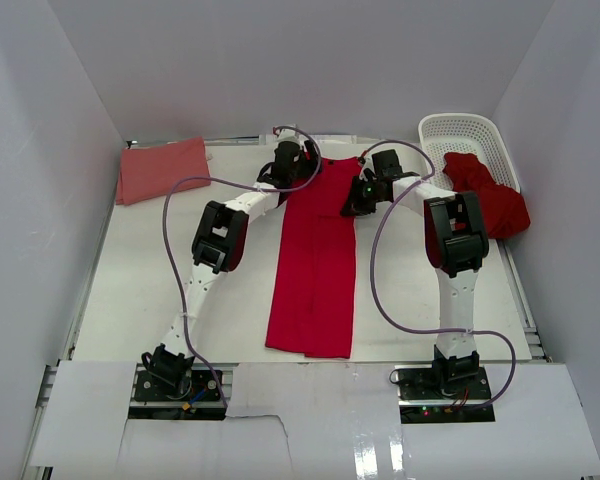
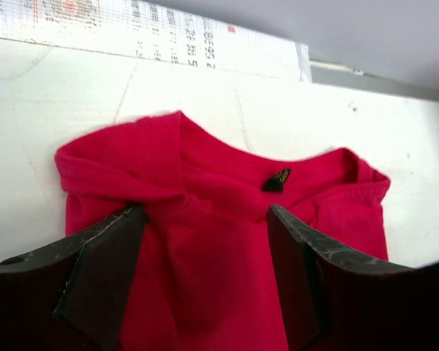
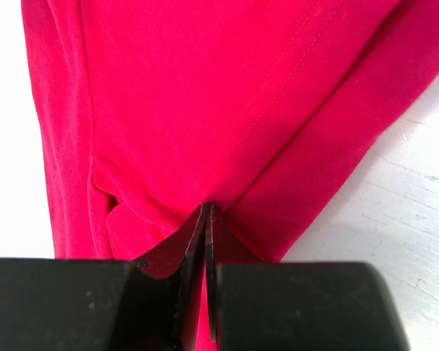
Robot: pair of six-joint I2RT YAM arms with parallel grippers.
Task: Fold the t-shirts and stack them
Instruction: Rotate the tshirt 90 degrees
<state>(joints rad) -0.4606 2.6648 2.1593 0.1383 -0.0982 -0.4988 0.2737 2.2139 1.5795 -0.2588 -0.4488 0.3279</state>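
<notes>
T-shirts — one salmon-pink [image 1: 162, 170], one flat crimson [image 1: 315, 270], one crimson heap [image 1: 492, 200].

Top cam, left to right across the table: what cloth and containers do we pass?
Folded salmon-pink t-shirt → long, narrow-folded crimson t-shirt → white plastic lattice basket with a crumpled crimson t-shirt spilling out of it.
</notes>
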